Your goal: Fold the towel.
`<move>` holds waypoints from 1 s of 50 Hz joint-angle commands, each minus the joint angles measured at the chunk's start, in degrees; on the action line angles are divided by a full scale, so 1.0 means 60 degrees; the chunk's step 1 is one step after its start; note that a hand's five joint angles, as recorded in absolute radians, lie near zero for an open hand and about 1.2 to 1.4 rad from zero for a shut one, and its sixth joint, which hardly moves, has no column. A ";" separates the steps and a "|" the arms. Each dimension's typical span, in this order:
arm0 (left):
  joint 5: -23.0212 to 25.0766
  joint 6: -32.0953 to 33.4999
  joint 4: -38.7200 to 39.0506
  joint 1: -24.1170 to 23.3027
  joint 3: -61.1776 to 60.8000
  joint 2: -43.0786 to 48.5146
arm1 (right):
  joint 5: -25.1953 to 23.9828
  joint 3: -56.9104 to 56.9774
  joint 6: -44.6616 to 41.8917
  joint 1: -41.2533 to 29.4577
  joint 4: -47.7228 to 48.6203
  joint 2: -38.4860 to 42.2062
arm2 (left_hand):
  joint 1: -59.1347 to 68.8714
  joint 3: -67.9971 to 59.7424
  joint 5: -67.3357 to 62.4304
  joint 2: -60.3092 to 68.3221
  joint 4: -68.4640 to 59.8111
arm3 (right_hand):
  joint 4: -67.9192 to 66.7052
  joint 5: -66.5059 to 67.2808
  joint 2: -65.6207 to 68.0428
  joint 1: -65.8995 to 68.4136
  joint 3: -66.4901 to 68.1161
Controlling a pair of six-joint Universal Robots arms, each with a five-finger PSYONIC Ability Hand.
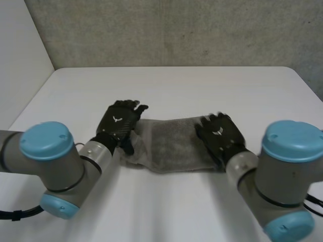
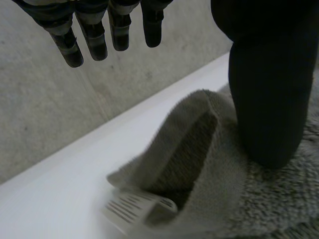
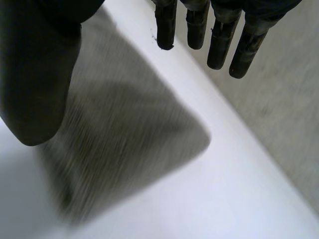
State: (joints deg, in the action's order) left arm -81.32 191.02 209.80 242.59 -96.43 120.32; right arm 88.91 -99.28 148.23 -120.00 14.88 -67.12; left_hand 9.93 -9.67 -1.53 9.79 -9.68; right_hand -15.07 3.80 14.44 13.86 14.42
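The grey towel (image 1: 166,146) lies as a folded strip on the white surface (image 1: 176,85), with a hand at each short end, likely placed for the next fold. The left hand (image 1: 120,121) is open, its thumb resting beside a raised corner. The right hand (image 1: 219,133) is spread open over its end.

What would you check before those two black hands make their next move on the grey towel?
1. Towel lies wholly on the table: ok.
2. Left hand sits at the towel's left end, its fingers straight: ok.
3. Right hand sits at the towel's right end, its fingers straight: ok.
4. Left end lies flat: not ok; a fold stands up beside the label.
5. Left thumb presses the towel firmly: cannot tell.
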 commanded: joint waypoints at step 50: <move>-0.0933 -0.1090 -0.0909 0.0951 -0.0789 -0.2769 | -0.1253 0.1944 0.1515 -0.1420 0.0830 -0.0208 | 0.0216 -0.0259 0.0051 0.0239 -0.0257 | 0.0609 -0.0397 -0.0503 -0.0407 -0.0500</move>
State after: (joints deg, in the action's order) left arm -86.88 185.11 204.32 251.02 -103.24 100.79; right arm 80.65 -80.85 150.17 -135.43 16.05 -60.17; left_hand 9.76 -9.67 -1.51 9.76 -9.68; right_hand -15.55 3.72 14.92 13.87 14.71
